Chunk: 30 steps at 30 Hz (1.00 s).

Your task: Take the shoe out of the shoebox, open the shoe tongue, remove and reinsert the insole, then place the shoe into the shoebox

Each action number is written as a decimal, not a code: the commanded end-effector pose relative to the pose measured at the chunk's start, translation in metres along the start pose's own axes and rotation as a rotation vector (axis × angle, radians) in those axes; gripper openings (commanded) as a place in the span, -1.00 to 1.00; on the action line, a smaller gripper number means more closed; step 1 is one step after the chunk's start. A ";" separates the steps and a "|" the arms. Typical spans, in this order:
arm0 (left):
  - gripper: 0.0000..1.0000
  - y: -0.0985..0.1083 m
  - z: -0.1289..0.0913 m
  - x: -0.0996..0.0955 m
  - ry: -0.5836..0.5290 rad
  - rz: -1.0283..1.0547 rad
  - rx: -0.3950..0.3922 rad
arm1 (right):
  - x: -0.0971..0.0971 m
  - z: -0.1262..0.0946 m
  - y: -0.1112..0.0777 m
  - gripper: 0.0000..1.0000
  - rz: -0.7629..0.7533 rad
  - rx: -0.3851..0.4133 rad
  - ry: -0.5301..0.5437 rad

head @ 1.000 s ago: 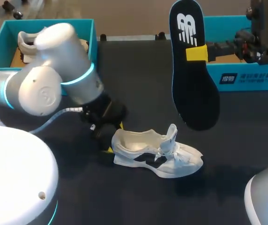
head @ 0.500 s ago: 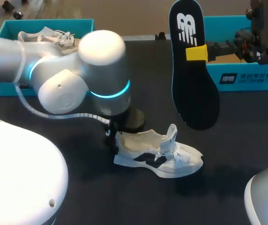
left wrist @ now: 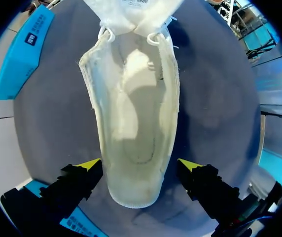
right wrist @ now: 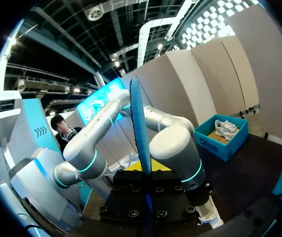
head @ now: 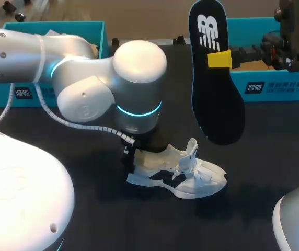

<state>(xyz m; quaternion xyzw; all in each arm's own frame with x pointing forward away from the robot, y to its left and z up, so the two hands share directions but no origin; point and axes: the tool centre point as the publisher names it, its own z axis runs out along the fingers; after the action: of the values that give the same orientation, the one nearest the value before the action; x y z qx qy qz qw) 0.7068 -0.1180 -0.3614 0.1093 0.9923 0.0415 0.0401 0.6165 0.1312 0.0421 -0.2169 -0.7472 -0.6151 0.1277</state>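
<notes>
Left gripper: spread wide, fingers one on each side of the heel end of the shoe. I cannot tell whether they touch its sides. My left wrist camera looks straight down into the opening: pale footbed bare, tongue pulled forward.

The shoe stands on its sole near mid-table, toe toward my right, well apart from both boxes.

Right gripper: clamped on the insole above its mid-length. The insole is held up off the table, hanging on end, its dark printed face toward the head camera.

Right shoebox is behind the insole. Left shoebox is at the far left, with a second shoe inside.
</notes>
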 end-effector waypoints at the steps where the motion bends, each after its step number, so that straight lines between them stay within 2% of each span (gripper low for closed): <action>1: 1.00 0.007 -0.021 0.003 -0.001 0.003 0.053 | -0.002 0.002 0.002 -1.00 0.001 0.004 0.001; 6: 1.00 0.005 -0.040 -0.008 0.001 0.009 0.125 | -0.002 0.002 0.002 -1.00 0.001 0.004 0.001; 12: 1.00 -0.016 -0.047 -0.023 -0.047 0.017 0.126 | -0.002 0.002 0.002 -1.00 0.001 0.004 0.001; 18: 1.00 -0.049 -0.039 -0.029 -0.066 0.048 0.160 | -0.002 0.002 0.002 -1.00 0.001 0.004 0.001; 22: 1.00 -0.067 -0.024 -0.035 -0.074 0.051 0.162 | -0.002 0.002 0.002 -1.00 0.001 0.004 0.001; 30: 1.00 -0.085 -0.003 -0.043 -0.064 0.030 0.175 | -0.002 0.002 0.002 -1.00 0.001 0.004 0.001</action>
<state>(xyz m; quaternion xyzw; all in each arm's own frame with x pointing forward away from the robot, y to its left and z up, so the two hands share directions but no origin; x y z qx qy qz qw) 0.7252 -0.1976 -0.3460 0.1289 0.9881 -0.0538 0.0647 0.6161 0.1310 0.0421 -0.2171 -0.7471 -0.6152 0.1275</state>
